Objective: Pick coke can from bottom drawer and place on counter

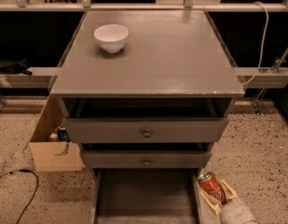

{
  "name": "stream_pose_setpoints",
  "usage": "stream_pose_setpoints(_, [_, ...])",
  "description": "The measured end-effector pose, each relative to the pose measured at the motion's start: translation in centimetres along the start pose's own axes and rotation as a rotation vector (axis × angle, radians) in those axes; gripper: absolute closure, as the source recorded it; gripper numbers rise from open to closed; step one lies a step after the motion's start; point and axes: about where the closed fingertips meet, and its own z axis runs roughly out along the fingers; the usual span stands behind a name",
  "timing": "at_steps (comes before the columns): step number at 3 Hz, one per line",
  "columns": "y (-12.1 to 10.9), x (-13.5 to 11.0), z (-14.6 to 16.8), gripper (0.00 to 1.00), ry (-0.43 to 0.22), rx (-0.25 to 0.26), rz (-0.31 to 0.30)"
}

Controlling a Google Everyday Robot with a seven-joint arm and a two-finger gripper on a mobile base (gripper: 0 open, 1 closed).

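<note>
The coke can (210,184), red with a silver top, sits tilted in the grasp of the robot's gripper (215,194) at the lower right of the scene, its top pointing up and to the left. The gripper's pale fingers (229,192) are pinched on the can from either side, with the cream-coloured wrist running off the bottom edge. The can appears just to the right of the right wall of the bottom drawer (144,192), which is pulled out and shows a flat dark floor. Above it, two upper drawers (111,130) with round brass knobs stand partly open, the higher one pulled out a little farther. The grey counter (157,62) tops the cabinet and carries a white bowl (111,37) near its back left corner, well apart from the can. To the left of the cabinet, an open cardboard box (54,153) rests on the speckled floor (255,143), with a dark cable (23,181) curling nearby. A white cord (263,36) hangs down at the far right.
</note>
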Motion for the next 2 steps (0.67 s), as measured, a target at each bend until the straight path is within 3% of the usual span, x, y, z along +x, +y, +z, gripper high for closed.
stream_pose_setpoints(1, [-0.1, 0.1, 0.7, 1.00, 0.013, -0.006, 0.014])
stream_pose_setpoints(2, [-2.2, -1.9, 2.3, 1.00, 0.002, 0.024, 0.051])
